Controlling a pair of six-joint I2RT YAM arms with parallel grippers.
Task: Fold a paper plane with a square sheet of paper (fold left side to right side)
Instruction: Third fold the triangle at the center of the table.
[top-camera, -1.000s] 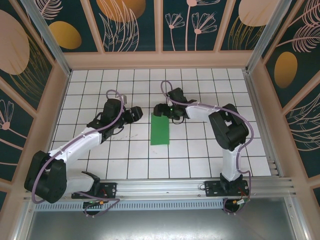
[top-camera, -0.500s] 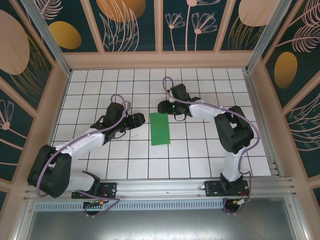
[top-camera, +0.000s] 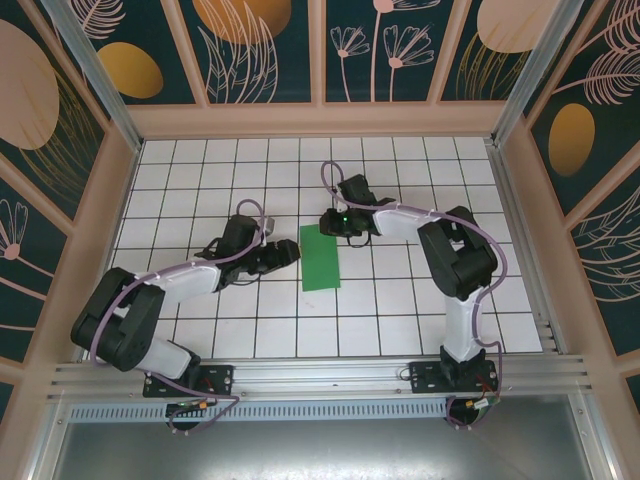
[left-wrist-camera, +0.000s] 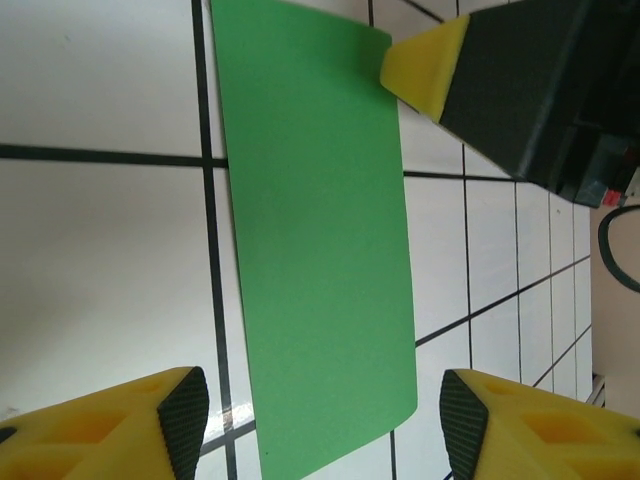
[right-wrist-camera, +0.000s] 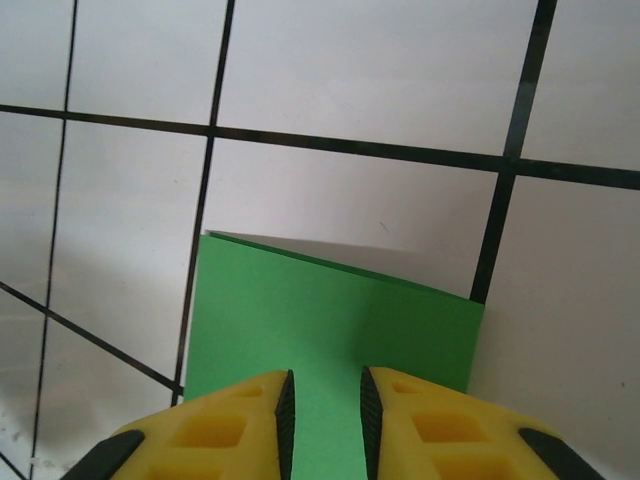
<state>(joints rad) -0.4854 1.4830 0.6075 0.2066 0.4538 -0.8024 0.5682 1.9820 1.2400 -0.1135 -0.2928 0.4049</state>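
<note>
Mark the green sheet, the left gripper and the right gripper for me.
green sheet (top-camera: 320, 258): top external view, middle of its face.
left gripper (left-wrist-camera: 322, 420): left wrist view, midway between its fingertips.
right gripper (right-wrist-camera: 325, 410): right wrist view, midway between its fingertips.

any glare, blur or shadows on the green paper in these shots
top external: even light, green paper sharp, no glare; left wrist: paper matte and crisp; right wrist: soft grey shadow on the tile along its far edge

Bright, even light falls from overhead on my bench (top-camera: 400, 300). Its white tiles (left-wrist-camera: 100, 80) wash out slightly up close. The paper (right-wrist-camera: 330, 320) throws a soft grey shadow (right-wrist-camera: 400, 262) past its far edge. On my right pincer (right-wrist-camera: 325, 425) the fingertips (right-wrist-camera: 200, 440) look soft.
</note>
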